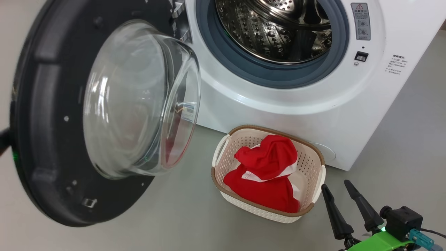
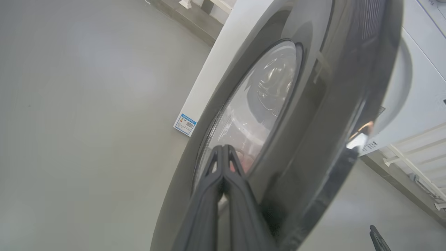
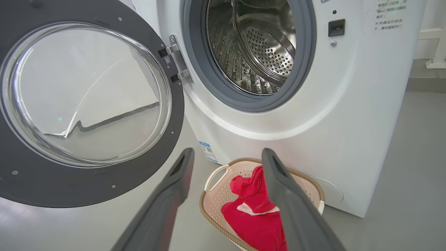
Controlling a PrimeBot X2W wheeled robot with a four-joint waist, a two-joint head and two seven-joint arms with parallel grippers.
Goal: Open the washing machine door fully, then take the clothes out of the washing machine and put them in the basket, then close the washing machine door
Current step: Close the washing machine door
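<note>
Left of the washing machine (image 1: 278,111), the washing machine door (image 1: 115,115) stands wide open on its hinge. The head view shows its inner side, the clear glass bowl bulging toward the machine's front. The left wrist view gives the other side, the glossy black outer face. There the left hand (image 2: 223,153) has its two fingers pressed together, gripping nothing, with the tips at the edge of the window. Whether they touch the door cannot be told. That view also catches a blue label sticker (image 2: 185,123) low on the machine's front.

On the machine's front, the grey gasket (image 1: 244,66) rings the steel drum (image 1: 275,31). The right wrist view looks deeper in, onto the perforated back wall.

On the floor (image 1: 174,216), just in front of the machine, stands the basket (image 1: 226,157), with the red-and-white clothes (image 1: 268,167) heaped inside. Just right of the basket, the right hand (image 1: 335,186) has its fingers spread wide, holding nothing. In its own wrist view those fingers frame the basket and the clothes.
</note>
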